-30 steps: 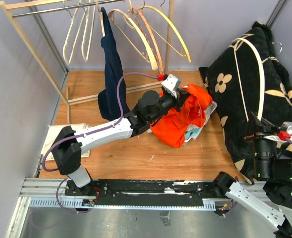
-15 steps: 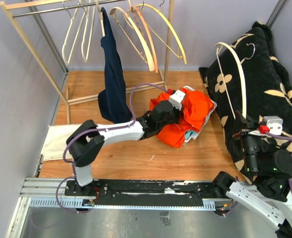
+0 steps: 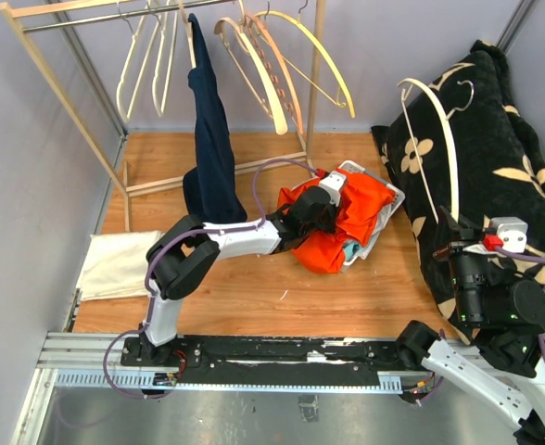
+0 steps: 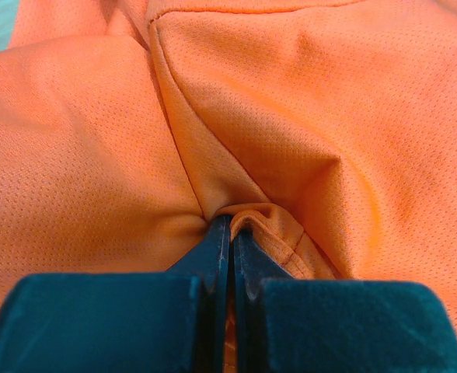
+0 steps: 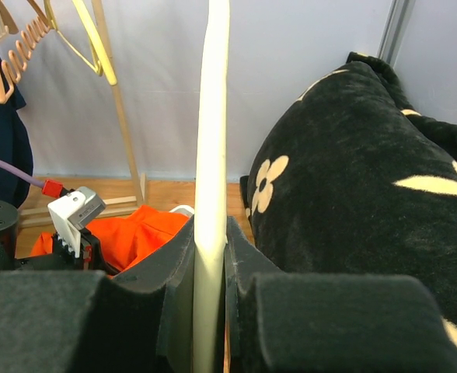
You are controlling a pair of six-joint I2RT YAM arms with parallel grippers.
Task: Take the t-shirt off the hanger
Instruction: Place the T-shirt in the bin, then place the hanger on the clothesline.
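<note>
The orange t-shirt point(image 3: 361, 209) lies crumpled in the white basket, off the hanger. It fills the left wrist view point(image 4: 291, 116). My left gripper point(image 3: 314, 211) is shut on a fold of the orange t-shirt point(image 4: 248, 221). My right gripper point(image 3: 460, 243) is shut on a bare cream hanger point(image 3: 437, 130) and holds it up at the right. In the right wrist view the hanger arm point(image 5: 211, 155) stands upright between the fingers point(image 5: 174, 272).
A wooden rack point(image 3: 59, 65) at the back carries several empty hangers point(image 3: 282, 65) and a navy garment point(image 3: 212, 139). A black flowered blanket point(image 3: 495, 158) fills the right side. A white cloth point(image 3: 115, 264) lies at the left. A white basket rim point(image 3: 384, 190) shows beside the shirt.
My left gripper has pulled back and down with the orange shirt, folding the arm. My right gripper has shifted the bare hanger a little and holds it upright.
</note>
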